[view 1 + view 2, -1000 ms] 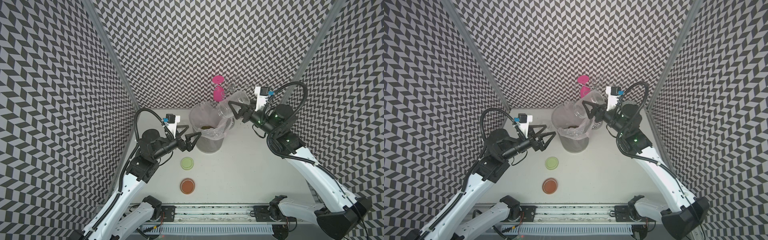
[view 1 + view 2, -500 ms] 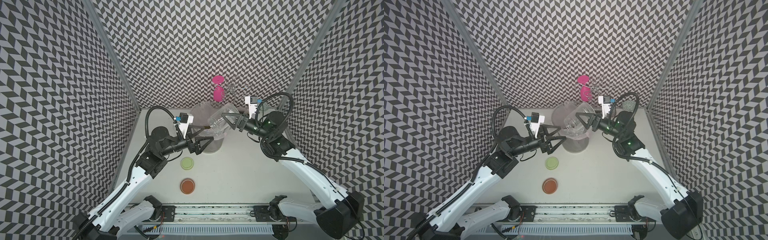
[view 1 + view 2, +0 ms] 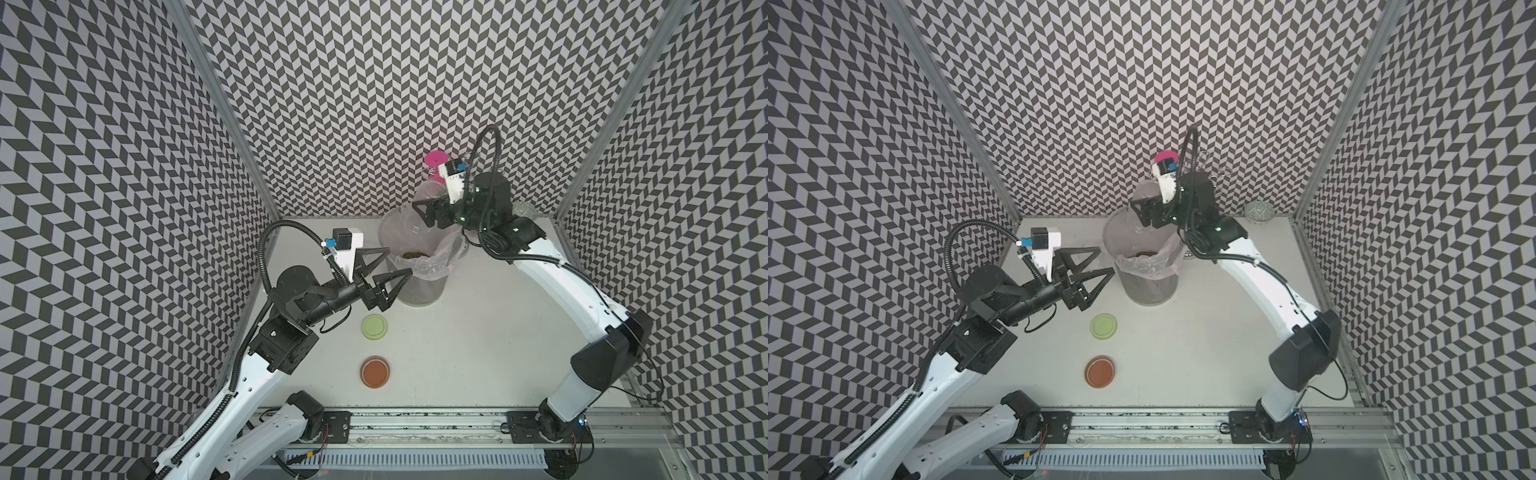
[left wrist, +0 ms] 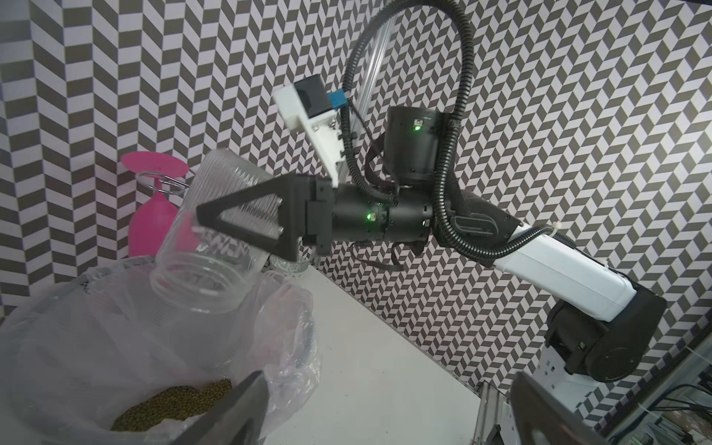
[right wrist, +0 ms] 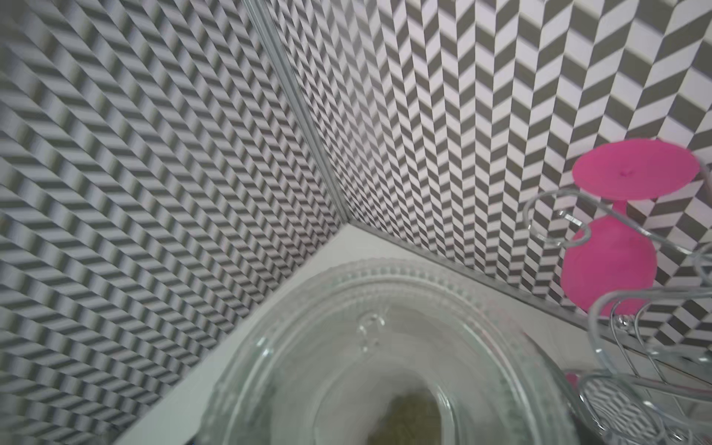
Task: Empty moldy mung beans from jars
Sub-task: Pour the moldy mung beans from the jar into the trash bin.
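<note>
My right gripper is shut on a clear ribbed jar above the back rim of the grey lined bin. In the left wrist view the jar tilts mouth-down over the bin, with one black finger across its side. The jar looks clear inside. Mung beans lie in the bin, also visible through the jar's base. My left gripper stands open beside the bin's left rim, holding nothing.
A pale green lid and an orange-brown lid lie on the table in front of the bin. A pink goblet hangs in a wire rack at the back wall. A patterned bowl sits back right.
The right gripper carried the jar from beside the bin to over it and tipped it mouth-down, now lower at the back rim. The left gripper shifted slightly along the bin, still open.
</note>
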`<action>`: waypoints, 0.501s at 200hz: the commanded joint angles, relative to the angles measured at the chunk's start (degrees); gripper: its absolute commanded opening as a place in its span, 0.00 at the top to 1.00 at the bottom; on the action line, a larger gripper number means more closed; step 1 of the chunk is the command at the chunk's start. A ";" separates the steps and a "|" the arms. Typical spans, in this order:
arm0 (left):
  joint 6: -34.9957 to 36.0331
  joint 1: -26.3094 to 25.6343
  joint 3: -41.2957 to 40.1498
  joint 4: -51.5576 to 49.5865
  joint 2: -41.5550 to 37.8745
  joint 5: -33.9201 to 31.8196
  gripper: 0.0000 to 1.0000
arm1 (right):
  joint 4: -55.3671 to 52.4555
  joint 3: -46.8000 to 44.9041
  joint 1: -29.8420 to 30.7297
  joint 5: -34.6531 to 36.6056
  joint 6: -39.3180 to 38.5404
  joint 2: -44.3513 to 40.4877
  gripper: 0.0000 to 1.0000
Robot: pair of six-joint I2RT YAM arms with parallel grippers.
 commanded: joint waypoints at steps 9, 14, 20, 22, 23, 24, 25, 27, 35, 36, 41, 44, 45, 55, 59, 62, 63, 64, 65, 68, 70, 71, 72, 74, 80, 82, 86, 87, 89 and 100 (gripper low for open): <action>0.87 0.80 -1.47 -2.97 -0.44 -2.85 0.02 | -3.01 3.23 7.20 17.71 -14.81 2.87 0.37; 0.87 0.82 -1.54 -2.99 -0.38 -2.87 0.02 | -3.11 3.36 7.78 18.78 -15.54 3.34 0.37; 0.81 0.80 -1.60 -2.98 -0.31 -2.89 0.02 | -3.22 3.45 8.65 19.99 -16.56 3.84 0.37; 0.86 0.80 -1.67 -3.00 -0.30 -2.87 0.02 | -3.34 3.52 8.90 20.49 -16.87 4.04 0.37; 0.87 0.80 -1.68 -3.00 -0.28 -2.88 0.02 | -3.36 3.53 9.03 20.77 -17.02 4.09 0.37; 0.87 0.85 -1.69 -3.00 -0.27 -2.88 0.02 | -3.41 3.58 9.18 21.01 -17.19 4.16 0.37; 0.87 0.87 -1.74 -2.96 -0.27 -2.89 0.02 | -3.44 3.61 9.30 21.34 -17.36 4.24 0.37; 0.87 0.86 -1.77 -2.93 -0.25 -2.87 0.02 | -3.46 3.63 9.57 21.97 -17.70 4.40 0.37; 0.87 0.90 -1.89 -2.85 -0.18 -2.97 0.02 | -3.75 3.80 10.95 25.37 -19.72 5.22 0.37; 0.87 0.90 -1.93 -2.84 -0.14 -2.97 0.02 | -3.74 3.80 11.15 25.89 -19.86 5.38 0.37; 0.87 0.89 -2.02 -2.87 -0.11 -2.97 0.02 | -4.15 4.16 12.04 28.61 -21.42 6.14 0.37; 0.87 0.89 -2.12 -2.84 -0.11 -3.00 0.02 | -4.41 4.54 12.49 30.01 -22.11 6.68 0.37; 0.87 0.89 -2.13 -2.83 -0.10 -2.99 0.02 | -4.60 4.66 12.67 30.50 -22.32 6.77 0.37; 0.86 0.98 -2.51 -2.62 -0.17 -2.98 0.02 | -6.17 6.23 13.88 34.52 -23.79 8.70 0.36; 0.87 0.98 -2.65 -2.50 -0.18 -2.98 0.02 | -6.67 6.77 14.23 35.93 -24.11 9.35 0.36; 0.87 1.02 -2.78 -2.40 -0.22 -2.96 0.02 | -6.70 6.99 14.51 37.06 -24.23 9.73 0.36; 0.87 1.05 -2.81 -2.35 -0.24 -2.97 0.02 | -6.71 7.03 14.56 37.37 -24.31 9.84 0.36; 0.87 1.01 -2.82 -2.28 -0.26 -2.97 0.02 | -6.76 7.09 14.63 37.52 -24.43 9.93 0.36; 0.87 1.00 -2.88 -2.25 -0.26 -2.93 0.02 | -6.78 7.12 14.70 37.77 -24.54 10.07 0.36; 0.81 1.10 -2.88 -2.22 -0.33 -2.89 0.02 | -6.72 7.10 14.89 38.38 -24.83 10.25 0.36; 0.79 1.08 -2.98 -2.17 -0.35 -2.89 0.02 | -6.72 7.18 14.94 38.57 -24.89 10.32 0.36; 0.79 1.07 -3.00 -2.11 -0.35 -2.89 0.02 | -6.67 7.17 14.95 38.65 -24.99 10.35 0.36; 0.79 1.07 -3.01 -2.07 -0.35 -2.85 0.02 | -6.65 7.20 15.00 38.69 -24.99 10.45 0.36; 0.74 1.09 -3.08 -2.09 -0.40 -2.83 0.02 | -6.68 7.23 15.03 38.70 -25.04 10.48 0.36; 0.69 1.06 -3.18 -2.01 -0.52 -2.75 0.02 | -6.65 7.34 15.04 38.50 -24.68 10.47 0.36; 0.70 1.07 -3.19 -2.01 -0.53 -2.79 0.02 | -6.57 7.33 14.98 38.36 -24.55 10.40 0.36; 0.70 1.06 -3.19 -1.99 -0.67 -2.80 0.02 | -6.40 7.25 15.02 38.14 -24.33 10.30 0.36; 0.70 1.07 -3.19 -1.97 -0.69 -2.80 0.02 | -6.30 7.20 15.03 38.08 -24.31 10.25 0.36; 0.70 1.07 -3.19 -2.00 -0.68 -2.80 0.02 | -6.17 7.12 15.04 38.04 -24.17 10.11 0.36; 0.87 1.16 -3.02 -2.29 -0.89 -2.89 0.02 | -5.22 6.81 15.04 38.26 -23.81 9.55 0.36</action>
